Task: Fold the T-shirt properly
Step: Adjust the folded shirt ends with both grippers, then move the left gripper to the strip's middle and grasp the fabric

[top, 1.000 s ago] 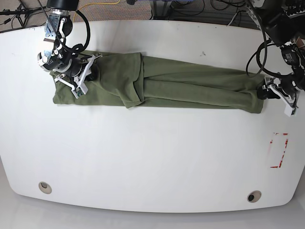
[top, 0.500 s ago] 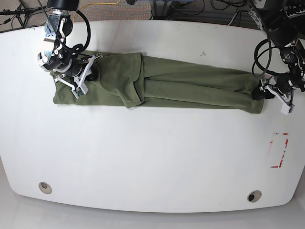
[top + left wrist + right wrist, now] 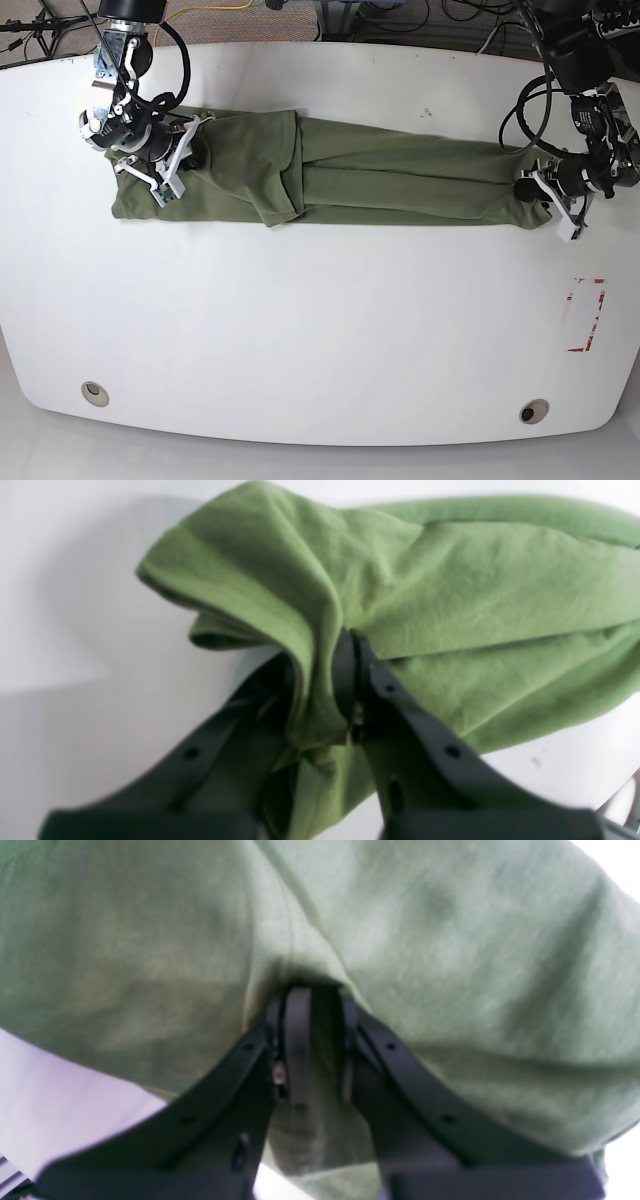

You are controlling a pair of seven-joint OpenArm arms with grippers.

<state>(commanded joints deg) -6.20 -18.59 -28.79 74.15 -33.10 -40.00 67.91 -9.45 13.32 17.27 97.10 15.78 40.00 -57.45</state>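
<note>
The plain olive-green, soft cotton short-sleeved T-shirt lies as a long narrow band on the white table, its long axis running straight from one hand to the other — that line is what your coming move turns on. Each arm holds one end, so neither is nearer to the garment; both are already on it.

Your left gripper is clamped on a bunched hem end; the wrist view shows cloth pinched tight between the two black fingers, with the rest of the shirt spreading ahead of the hand and to its right. In the base view this end is gathered and lifted slightly at the gripper.

Your right gripper sits at the opposite end, where the fabric is doubled over. Its fingers stand close together with green cloth pressed around and between them; I judge it closed on a fold of the shirt, though the blur leaves some doubt.

Any fold, I judge, must carry one end along that axis toward the other hand.

Not verifiable — the collar and sleeves are buried in the doubled cloth by the right hand; how many layers each gripper holds cannot be told; both wrist views are soft and cut off the shirt's edges.
</note>
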